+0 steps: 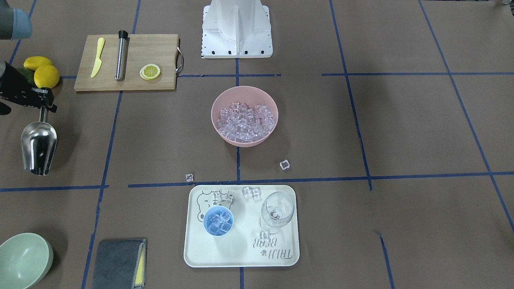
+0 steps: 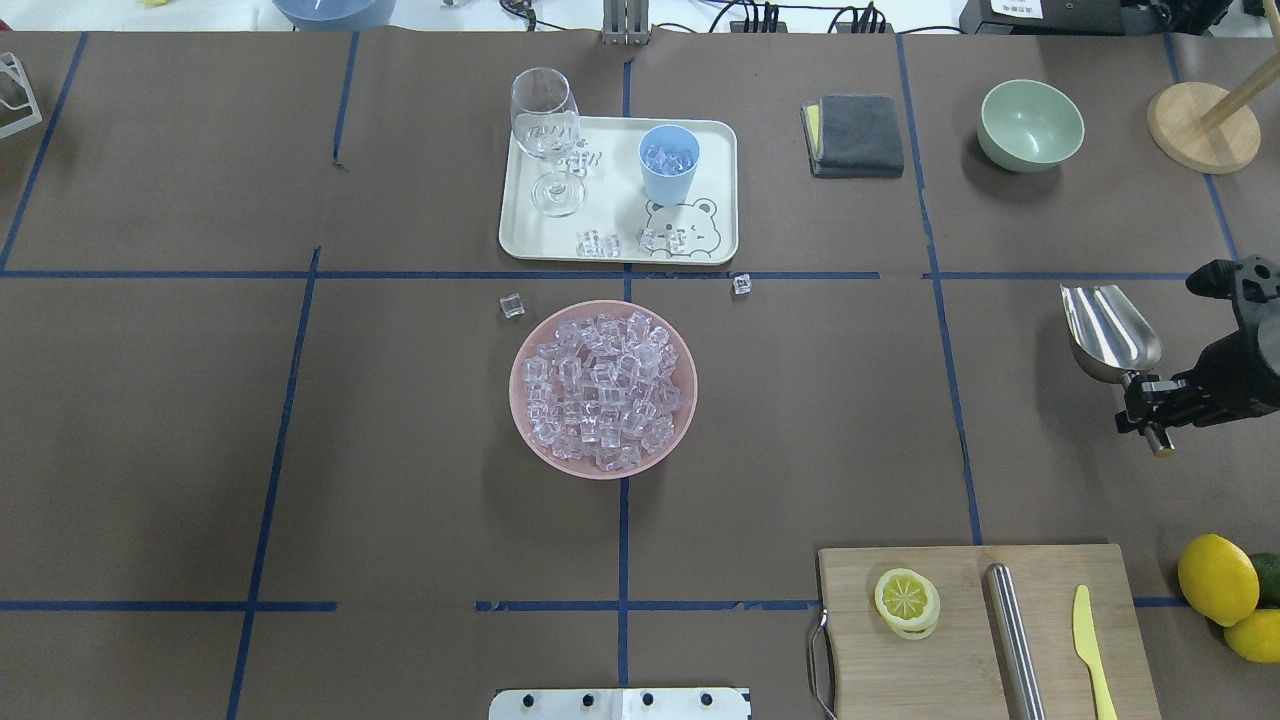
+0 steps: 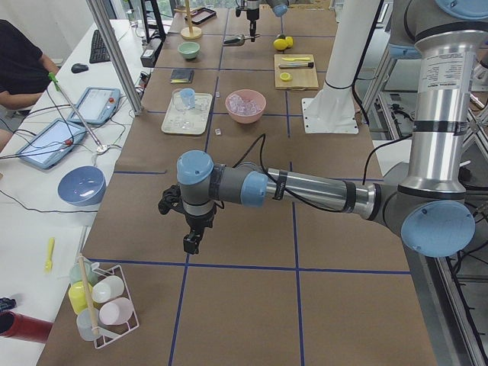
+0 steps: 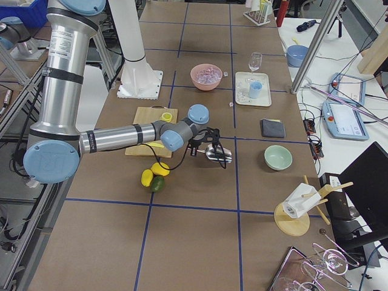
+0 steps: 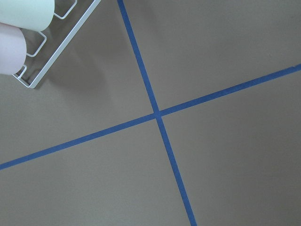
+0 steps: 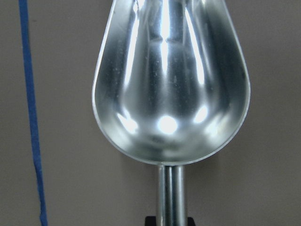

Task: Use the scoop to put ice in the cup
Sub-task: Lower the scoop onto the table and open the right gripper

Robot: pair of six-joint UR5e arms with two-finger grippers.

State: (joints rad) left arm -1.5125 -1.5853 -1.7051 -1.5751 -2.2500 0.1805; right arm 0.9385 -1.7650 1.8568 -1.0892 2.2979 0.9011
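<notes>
My right gripper (image 2: 1150, 405) is shut on the thin handle of the steel scoop (image 2: 1110, 325) and holds it above the table at the far right. The scoop's trough (image 6: 171, 80) is empty. The light-blue cup (image 2: 668, 165) stands on the white tray (image 2: 620, 180) with a few ice cubes inside. A heap of ice (image 2: 600, 390) fills the pink bowl (image 2: 515, 395) at the table's middle. My left gripper (image 3: 191, 244) hangs over bare table far to the left. It shows only in the exterior left view, so I cannot tell whether it is open.
Loose cubes lie on the table (image 2: 512, 305) (image 2: 741, 284) and on the tray. A wine glass (image 2: 545, 125) stands on the tray. A cutting board (image 2: 960, 660), lemons (image 2: 1217, 578), a grey cloth (image 2: 858, 135) and a green bowl (image 2: 1030, 125) sit on the right.
</notes>
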